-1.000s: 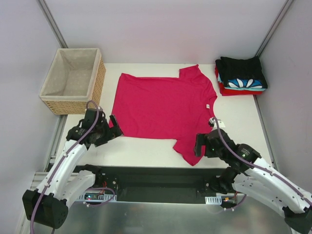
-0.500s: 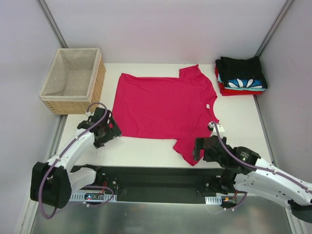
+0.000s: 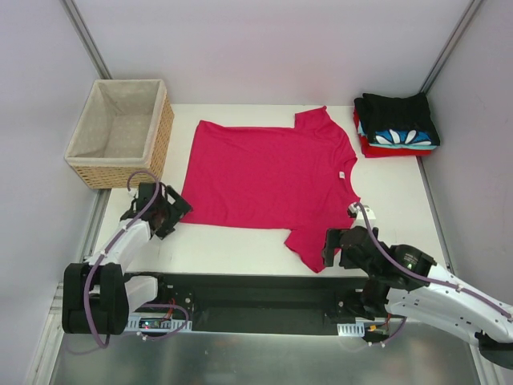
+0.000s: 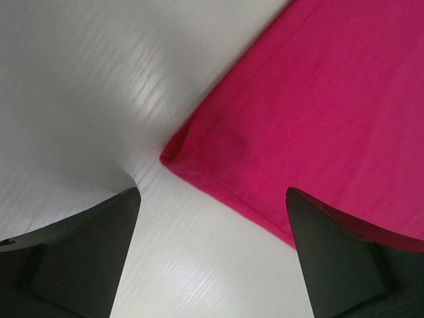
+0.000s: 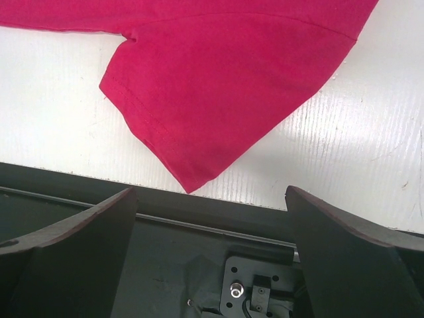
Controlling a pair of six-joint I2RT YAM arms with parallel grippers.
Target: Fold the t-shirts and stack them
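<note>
A crimson-pink t-shirt [image 3: 268, 180] lies spread flat on the white table, its near sleeve pointing at the front edge. Folded black, blue-white and red t-shirts [image 3: 397, 124] are stacked at the back right. My left gripper [image 3: 175, 213] is open, low at the tee's near-left hem corner. In the left wrist view that corner [image 4: 173, 151] sits just ahead of the left gripper [image 4: 212, 265], whose right finger [image 4: 351, 265] overlaps the hem. My right gripper [image 3: 329, 249] is open beside the sleeve tip [image 5: 192, 189]. In the right wrist view nothing lies inside the right gripper [image 5: 212, 255].
A wicker basket [image 3: 120, 132] with beige lining stands at the back left, just beyond the left arm. The black rail [image 5: 199, 225] along the table's front edge lies under the right gripper. Grey walls close in both sides.
The left arm has folded back and its gripper has come down to the tee's hem corner. The right gripper has drifted slightly toward the front edge. The shirt has not moved.
</note>
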